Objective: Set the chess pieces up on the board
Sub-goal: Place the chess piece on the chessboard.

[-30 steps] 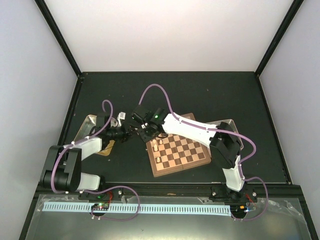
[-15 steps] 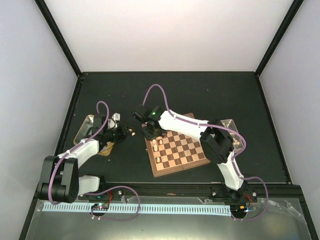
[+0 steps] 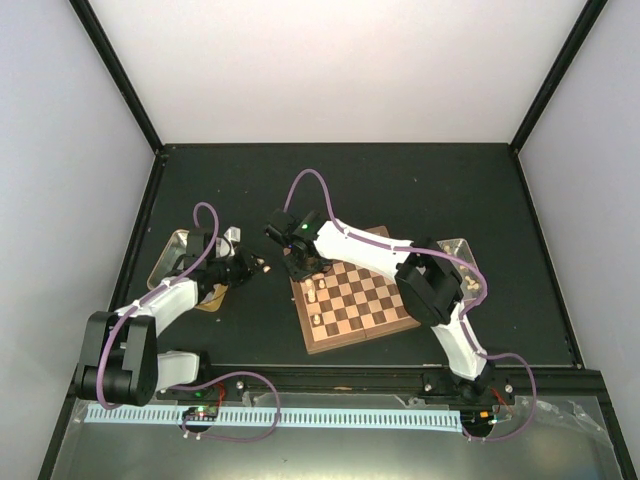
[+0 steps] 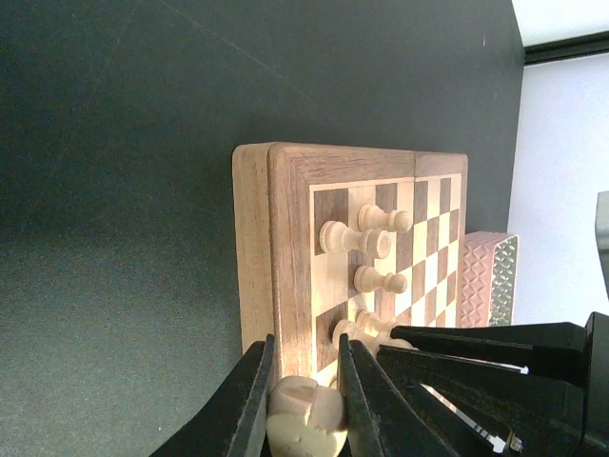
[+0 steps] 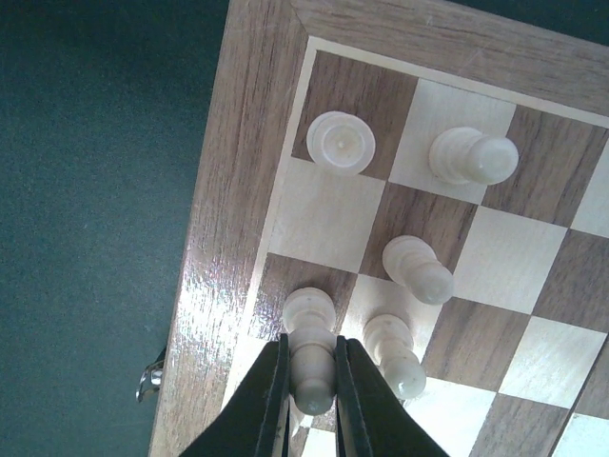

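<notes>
At the board's end nearest the left arm, rim col.: right jaws are clamped on a pale piece, which stands on a dark square just inside the rim. Grip is on the upper stem, one finger either side. The base looks seated on the wood, as far as we can judge. At least five more pale pieces sit at that same end. One is upright on the corner dark square, one is on the next square, and one is a row in. Another is just beside the held piece, close to one finger. We see no dark pieces on the board in any view.

Off the board, just beside that same rim and above the desk: left jaws are clamped on a second pale piece. It sits between the fingers and appears tilted; exact axis n/k.

Handling, our assessment:
- **Material:** pieces are turned wood, very light and rigid, and unlikely to be damaged by normal jaw force.
- **Slip:** the surface looks smooth and round, so we expect slip or twist if a piece is pinched on a taper.
- **Stability:** narrow base, tall body. They will topple easily, esp. w/ a neighbour this close.
- **Where to hold:** we recommend the stem below the head, fingers square to the axis, not the head knob or base flare.
- **Release:** jaws should part only slightly and lift straight up, to avoid clipping the adjacent piece.
- **Second pale piece:** it may need righting before it goes down.
</notes>
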